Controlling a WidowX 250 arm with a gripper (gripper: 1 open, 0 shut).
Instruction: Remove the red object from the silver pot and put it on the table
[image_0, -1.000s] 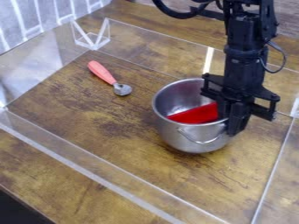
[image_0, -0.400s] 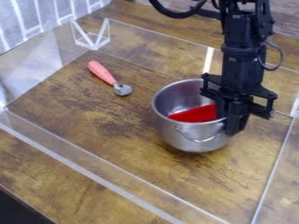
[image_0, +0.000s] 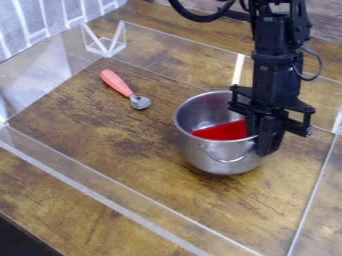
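Note:
The silver pot (image_0: 214, 150) stands on the dark wood table (image_0: 94, 140), right of centre. Inside it lies the red object (image_0: 219, 129), tilted up from the bottom. My black gripper (image_0: 267, 146) points steeply down into the pot's right side, fingers reaching to the red object's right end. Its jaws look shut, and the pot rim and the fingers hide whether they pinch the red piece.
A metal spoon with a salmon handle (image_0: 123, 87) lies on the table left of the pot. Low clear acrylic walls (image_0: 80, 190) ring the table. A clear triangular stand (image_0: 104, 40) sits at the back left.

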